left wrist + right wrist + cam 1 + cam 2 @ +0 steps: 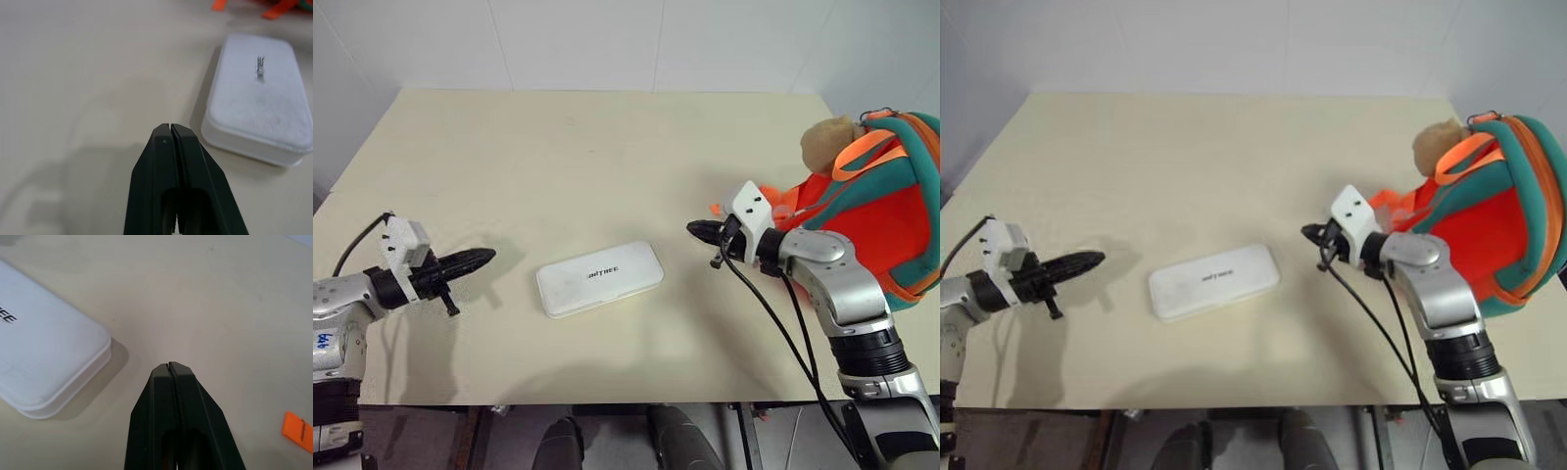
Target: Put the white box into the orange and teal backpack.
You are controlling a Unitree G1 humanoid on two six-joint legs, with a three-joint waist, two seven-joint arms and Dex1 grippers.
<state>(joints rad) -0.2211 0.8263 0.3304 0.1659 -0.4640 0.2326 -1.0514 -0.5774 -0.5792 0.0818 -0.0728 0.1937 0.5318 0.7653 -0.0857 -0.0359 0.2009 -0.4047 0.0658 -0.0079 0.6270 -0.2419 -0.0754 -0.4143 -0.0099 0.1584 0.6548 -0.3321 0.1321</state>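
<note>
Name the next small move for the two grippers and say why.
Probably bring both grippers inward against the white box. It lies flat on the table, untouched, between the left gripper and right gripper, both shut, empty and pointing at its ends.

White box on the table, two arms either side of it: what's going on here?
A two-armed robot is set up to put the white box into the orange and teal backpack. Nothing is held yet. The box lies flat on the table between the arms, untouched. The left end effector and the right end effector are both shut and point inward at the box, each with a gap to it. The backpack sits at the table's right edge, behind the right arm.
</note>
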